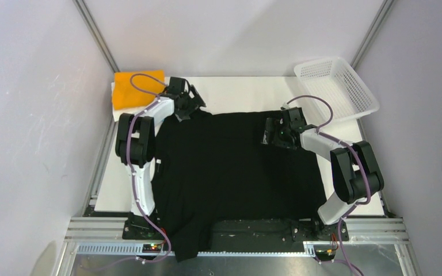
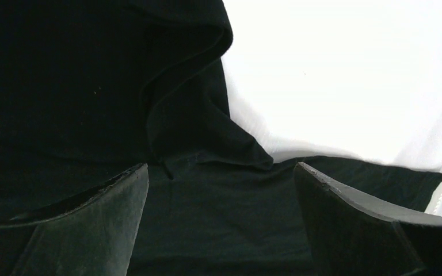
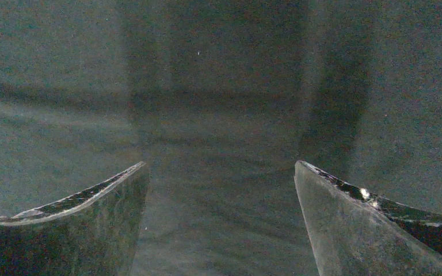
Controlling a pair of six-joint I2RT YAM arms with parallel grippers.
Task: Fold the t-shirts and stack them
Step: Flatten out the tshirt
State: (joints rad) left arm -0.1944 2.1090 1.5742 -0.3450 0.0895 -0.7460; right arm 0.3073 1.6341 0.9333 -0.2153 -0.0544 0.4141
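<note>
The black t-shirt [image 1: 236, 167] lies spread on the table [image 1: 242, 89], its long axis running 12 to 6 o'clock in the top view; one portion at 7 o'clock hangs over the near edge; a folded orange t-shirt [image 1: 135, 89] sits at 10 o'clock, well apart from the white basket [image 1: 336, 86] at 2 o'clock; the left gripper [image 1: 185, 109] stands at the garment's 11 o'clock corner, jaws apart, a rumpled fold of black cloth directly ahead between the fingers [image 2: 109, 218], nothing clamped; the right gripper [image 1: 276, 133] hangs over the 1 o'clock area, inboard of the far edge, jaws likewise apart above flat cloth, gripping nothing; judgement: folding has not yet begun; each arm is nearer its own far corner; the right arm probably needs to shift toward 2 o'clock to reach an edge before closing
</note>
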